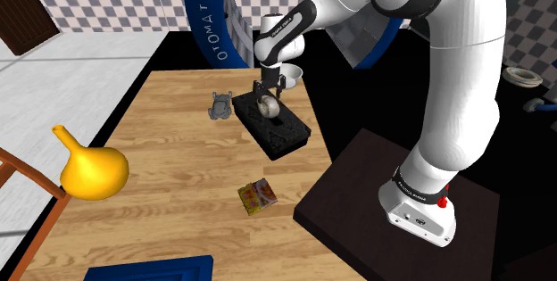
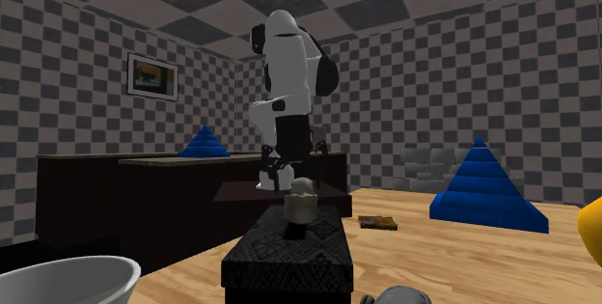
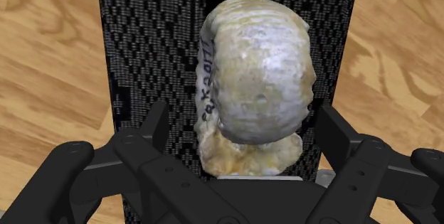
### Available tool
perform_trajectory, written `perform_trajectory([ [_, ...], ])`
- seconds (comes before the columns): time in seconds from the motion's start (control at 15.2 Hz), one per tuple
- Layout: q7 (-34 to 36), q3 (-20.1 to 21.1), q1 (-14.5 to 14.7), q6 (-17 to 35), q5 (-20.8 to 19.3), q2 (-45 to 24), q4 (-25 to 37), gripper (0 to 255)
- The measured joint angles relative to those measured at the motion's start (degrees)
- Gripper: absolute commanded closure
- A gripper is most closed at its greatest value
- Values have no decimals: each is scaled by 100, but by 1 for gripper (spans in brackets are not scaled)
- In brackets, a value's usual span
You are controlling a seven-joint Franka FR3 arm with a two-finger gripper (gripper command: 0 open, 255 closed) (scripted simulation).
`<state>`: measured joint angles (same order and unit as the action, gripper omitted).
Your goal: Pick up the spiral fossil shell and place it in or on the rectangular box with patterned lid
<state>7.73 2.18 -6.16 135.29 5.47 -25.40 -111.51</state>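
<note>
The spiral fossil shell [image 1: 269,106], pale grey and cream, rests on the patterned lid of the long black rectangular box [image 1: 281,131] on the wooden table. My gripper [image 1: 267,88] hangs just above it, open. In the wrist view the shell [image 3: 255,80] sits between the two black fingers [image 3: 158,121], with a gap on each side, so it is not held. The box lid [image 3: 142,38] runs away under the shell. In the second exterior view the shell [image 2: 302,201] stands upright on the box [image 2: 287,252].
A small grey figure [image 1: 220,105] lies beside the box and a white bowl [image 1: 291,75] behind it. A colourful packet [image 1: 257,195] and a yellow gourd [image 1: 93,172] lie nearer. A blue pyramid [image 2: 487,191] stands on the table. The dark stand [image 1: 393,199] borders the table.
</note>
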Motion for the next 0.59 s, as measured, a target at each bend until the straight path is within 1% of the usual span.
perform_trajectory([
  [0.13, -1, -2, -5, -64, -1, 71, -8, 0],
  [0.4, 12, -18, -27, -541, -21, 397, 150, 0],
  [0.59, 14, -19, -30, -585, -21, 439, 147, 0],
])
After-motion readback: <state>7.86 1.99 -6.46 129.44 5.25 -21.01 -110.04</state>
